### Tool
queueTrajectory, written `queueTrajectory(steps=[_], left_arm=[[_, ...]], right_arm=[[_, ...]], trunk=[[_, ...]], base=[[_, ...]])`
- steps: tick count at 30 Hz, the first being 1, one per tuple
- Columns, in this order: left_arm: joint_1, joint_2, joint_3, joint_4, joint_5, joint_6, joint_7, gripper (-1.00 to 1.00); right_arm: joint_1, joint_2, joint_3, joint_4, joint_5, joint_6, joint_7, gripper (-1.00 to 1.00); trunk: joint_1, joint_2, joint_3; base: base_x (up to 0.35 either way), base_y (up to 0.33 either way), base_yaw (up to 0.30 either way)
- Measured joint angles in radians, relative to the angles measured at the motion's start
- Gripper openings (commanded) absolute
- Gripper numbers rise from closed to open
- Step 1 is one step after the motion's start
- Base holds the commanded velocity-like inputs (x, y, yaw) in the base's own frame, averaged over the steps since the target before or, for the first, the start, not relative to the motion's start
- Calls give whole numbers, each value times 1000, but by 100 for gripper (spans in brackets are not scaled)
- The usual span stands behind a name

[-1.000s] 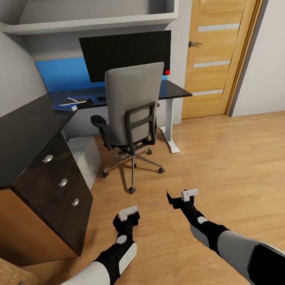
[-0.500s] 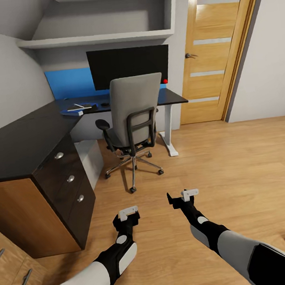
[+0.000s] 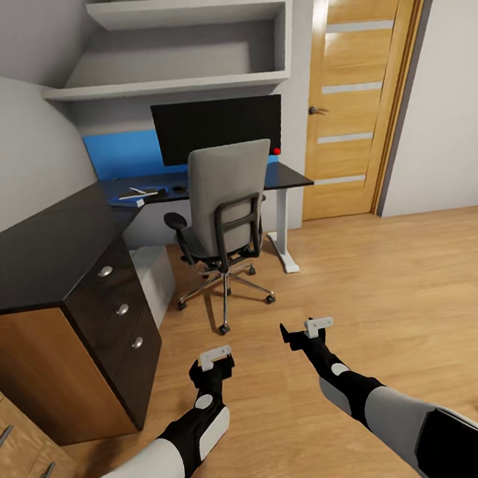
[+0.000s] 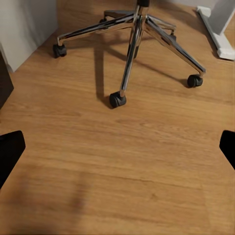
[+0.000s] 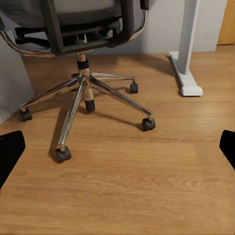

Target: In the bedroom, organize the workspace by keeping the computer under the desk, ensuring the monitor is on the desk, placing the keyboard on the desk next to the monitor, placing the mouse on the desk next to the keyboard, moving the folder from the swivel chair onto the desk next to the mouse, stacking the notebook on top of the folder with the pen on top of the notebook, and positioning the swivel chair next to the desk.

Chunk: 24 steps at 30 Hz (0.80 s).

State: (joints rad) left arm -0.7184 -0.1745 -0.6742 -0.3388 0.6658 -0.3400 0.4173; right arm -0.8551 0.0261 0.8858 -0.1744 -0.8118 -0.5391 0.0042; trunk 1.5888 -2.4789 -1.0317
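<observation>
Low over the oak plank floor (image 3: 389, 283), the left tool (image 3: 215, 358) and right tool (image 3: 310, 329) hang released, fingers spread wide and grasping nothing; each wrist view shows dark fingertips (image 4: 11, 149) apart at the frame edges. Just ahead stands the swivel chair (image 3: 227, 196), grey upholstered back, black armrests, chrome five-star base (image 5: 83, 98) on small black castors (image 4: 117, 100), drawn up to the bench (image 3: 43, 250), a glossy black L-shaped top on white legs (image 3: 285, 227). The wide black monitor (image 3: 217, 128) stands on the bench before a blue wall panel (image 3: 123, 154). Left of the chair back, a flat blue folder (image 3: 129, 200) lies on the top. A pale grey computer (image 3: 154, 273) sits under the bench beside dark drawers (image 3: 118, 309) with round silver knobs.
</observation>
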Motion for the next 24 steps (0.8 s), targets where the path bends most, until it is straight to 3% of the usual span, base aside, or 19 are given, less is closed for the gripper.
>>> queueTrajectory(steps=[24], left_arm=[[-1,0,2,0,2,2,0,100]], right_arm=[[0,0,0,14,0,0,0,100]], trunk=[[-92,168,75]], base=[[0,0,0]])
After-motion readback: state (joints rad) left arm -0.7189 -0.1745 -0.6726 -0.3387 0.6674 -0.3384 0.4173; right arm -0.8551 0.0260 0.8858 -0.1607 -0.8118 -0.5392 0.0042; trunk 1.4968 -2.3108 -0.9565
